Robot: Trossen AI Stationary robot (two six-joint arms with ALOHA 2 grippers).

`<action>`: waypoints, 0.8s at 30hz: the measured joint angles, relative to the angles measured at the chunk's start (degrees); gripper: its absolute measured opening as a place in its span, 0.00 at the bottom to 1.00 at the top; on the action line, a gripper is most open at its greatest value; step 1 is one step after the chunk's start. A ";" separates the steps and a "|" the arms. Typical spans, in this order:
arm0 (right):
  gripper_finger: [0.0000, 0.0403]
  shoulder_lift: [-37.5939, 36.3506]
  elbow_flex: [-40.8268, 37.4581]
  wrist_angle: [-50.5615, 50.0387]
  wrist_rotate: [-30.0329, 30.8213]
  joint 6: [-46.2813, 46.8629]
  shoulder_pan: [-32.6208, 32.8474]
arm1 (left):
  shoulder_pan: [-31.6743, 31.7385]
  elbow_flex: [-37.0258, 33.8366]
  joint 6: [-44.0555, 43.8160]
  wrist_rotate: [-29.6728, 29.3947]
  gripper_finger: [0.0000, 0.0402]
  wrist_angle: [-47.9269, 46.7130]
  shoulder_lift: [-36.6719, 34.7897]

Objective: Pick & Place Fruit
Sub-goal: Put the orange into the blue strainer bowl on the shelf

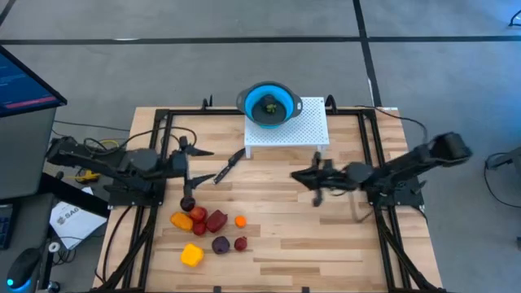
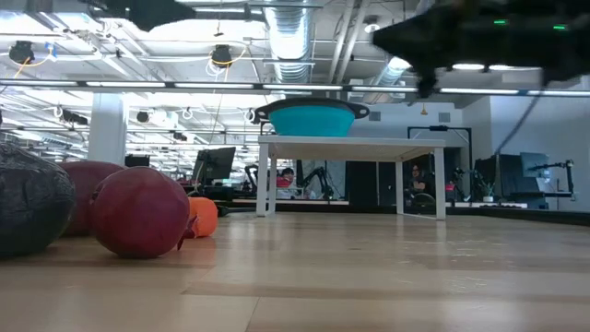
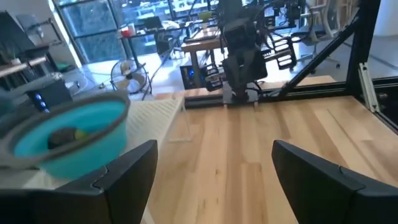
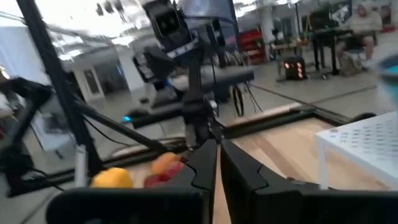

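Note:
Several small toy fruits (image 1: 213, 228) lie in a cluster on the wooden table near its near-left part: red, dark purple, orange and a blocky yellow one (image 1: 191, 256). The low view shows a red fruit (image 2: 138, 212) up close. My left gripper (image 1: 191, 169) hovers open just beyond the cluster, pointing toward the table's right; its fingers (image 3: 124, 180) stand wide apart with nothing between them. My right gripper (image 1: 296, 176) is shut, held over the table's middle right, pointing left toward the fruit (image 4: 165, 167).
A round blue bowl (image 1: 269, 104) sits on a white perforated stand (image 1: 305, 130) at the far middle, with a small dark and yellow-green thing inside. A slim black knife (image 1: 228, 168) lies between the left gripper and the stand. Bare wood (image 1: 326, 244) spans the near right.

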 joint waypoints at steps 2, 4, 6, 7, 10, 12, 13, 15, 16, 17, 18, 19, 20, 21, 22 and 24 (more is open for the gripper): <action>0.04 6.17 4.93 -0.41 0.02 0.12 -0.77 | -0.81 -1.94 -1.07 -1.03 0.76 -0.05 -1.01; 0.04 12.08 10.46 -0.08 -0.53 0.42 -1.32 | -1.48 -3.61 -1.82 -1.47 0.75 -0.17 -1.36; 0.04 17.35 16.11 -2.05 -4.00 1.42 -1.69 | -1.75 -4.99 -2.87 -1.64 0.75 -0.29 -1.42; 0.04 19.52 18.90 -3.89 -7.59 1.70 -2.17 | -1.78 -5.45 -3.33 -1.64 0.75 -0.40 -1.36; 0.04 24.53 27.92 -13.01 -20.91 4.48 -3.63 | -2.01 -6.85 -4.43 -1.68 0.75 -0.31 -1.14; 0.04 27.66 34.39 -21.28 -28.52 7.85 -4.40 | -2.17 -7.59 -4.75 -1.66 0.75 -0.21 -1.10; 0.03 29.07 37.29 -25.66 -31.34 8.66 -4.62 | -2.18 -7.91 -5.36 -1.66 0.75 -0.26 -1.14; 0.03 32.47 43.22 -32.18 -34.99 8.78 -4.86 | -2.21 -8.31 -5.96 -1.63 0.75 -0.22 -1.10; 0.02 34.12 45.78 -35.23 -36.13 8.88 -4.86 | -2.21 -8.34 -5.99 -1.63 0.75 -0.37 -1.12; 0.02 35.79 48.37 -37.86 -37.34 8.84 -4.79 | -2.21 -8.36 -5.99 -1.63 0.75 -0.29 -1.10; 0.02 37.34 50.57 -40.89 -38.68 8.42 -4.75 | -2.21 -8.36 -5.99 -1.63 0.75 -0.27 -1.12; 0.02 39.01 52.70 -43.82 -40.68 7.15 -4.74 | -2.21 -8.36 -5.96 -1.63 0.75 -0.27 -1.12; 0.02 40.70 54.83 -46.33 -42.61 5.56 -4.75 | -2.21 -8.36 -5.93 -1.62 0.75 -0.27 -1.12; 0.02 42.11 56.47 -49.29 -45.10 3.77 -4.77 | -2.21 -8.36 -5.92 -1.61 0.75 -0.29 -1.14; 0.03 43.60 58.21 -51.68 -48.05 2.33 -4.94 | -2.21 -8.36 -5.92 -1.61 0.75 -0.27 -1.16; 0.03 45.85 60.75 -54.23 -52.61 0.28 -5.27 | -2.21 -8.36 -5.94 -1.60 0.75 -0.31 -1.14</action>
